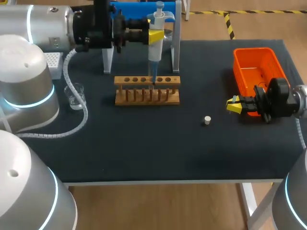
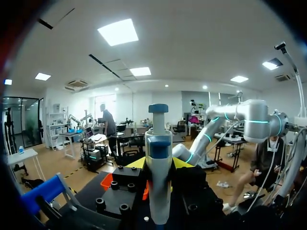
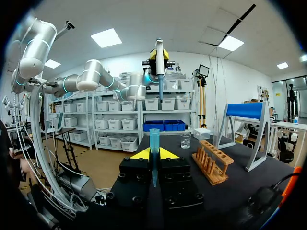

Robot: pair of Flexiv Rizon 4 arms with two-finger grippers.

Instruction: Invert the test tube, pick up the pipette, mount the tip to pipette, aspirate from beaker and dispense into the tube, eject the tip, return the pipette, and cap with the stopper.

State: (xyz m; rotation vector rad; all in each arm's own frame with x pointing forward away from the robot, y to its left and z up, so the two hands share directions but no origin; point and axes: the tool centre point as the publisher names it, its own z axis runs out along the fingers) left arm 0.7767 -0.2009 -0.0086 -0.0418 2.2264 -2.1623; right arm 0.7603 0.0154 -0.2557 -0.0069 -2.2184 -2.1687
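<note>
My left gripper (image 1: pixel 156 37) is shut on the white and blue pipette (image 1: pixel 156 45) and holds it upright over the wooden tube rack (image 1: pixel 147 89). The pipette's lower end hangs in the air well above the rack; I cannot make out a tube there. In the left wrist view the pipette (image 2: pixel 158 182) stands between the yellow fingers (image 2: pixel 138 163). My right gripper (image 1: pixel 233 105) hovers left of the orange bin (image 1: pixel 254 72). It is shut on a translucent blue tapered pipette tip (image 3: pixel 154 153). A small white stopper (image 1: pixel 207 120) lies on the mat in front of it.
A glass beaker (image 1: pixel 76 94) stands left of the rack, beside my left arm's cable. A white tip box (image 1: pixel 53 64) sits at the back left. The blue pipette stand (image 1: pixel 139 9) with white legs rises behind the rack.
</note>
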